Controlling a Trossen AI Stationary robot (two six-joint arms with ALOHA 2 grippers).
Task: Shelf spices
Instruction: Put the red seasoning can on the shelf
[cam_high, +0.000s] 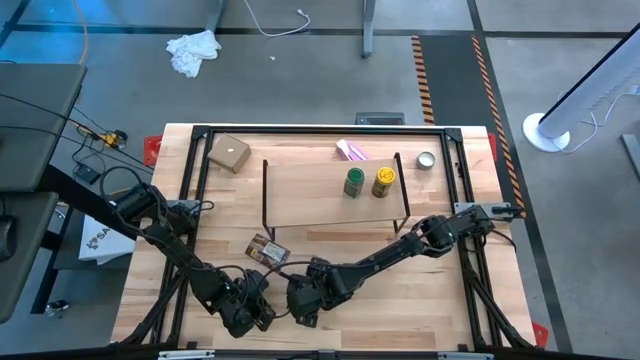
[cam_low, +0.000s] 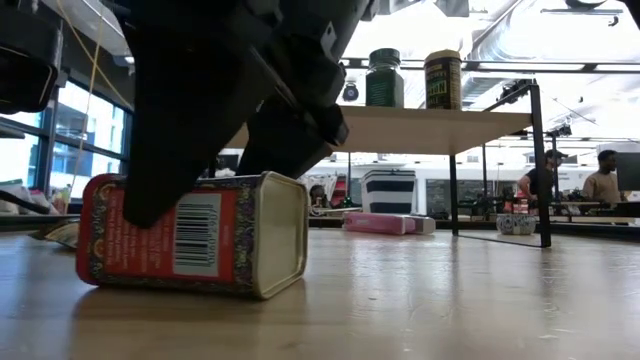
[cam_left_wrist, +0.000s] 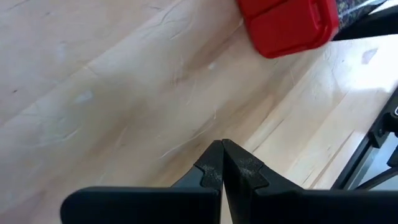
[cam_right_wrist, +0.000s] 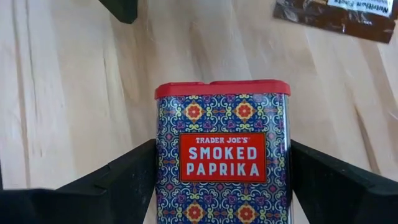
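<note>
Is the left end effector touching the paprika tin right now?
Apart. The left wrist view shows the left end effector shut, with bare table between it and the red paprika tin.

High view looks straight down on the whole table (cam_high: 330, 300). Low view sits at table level, close against the red tin (cam_low: 190, 235). Right wrist view faces the same tin between its pincer (cam_right_wrist: 222, 180) fingers; left wrist view catches its lid.
</note>
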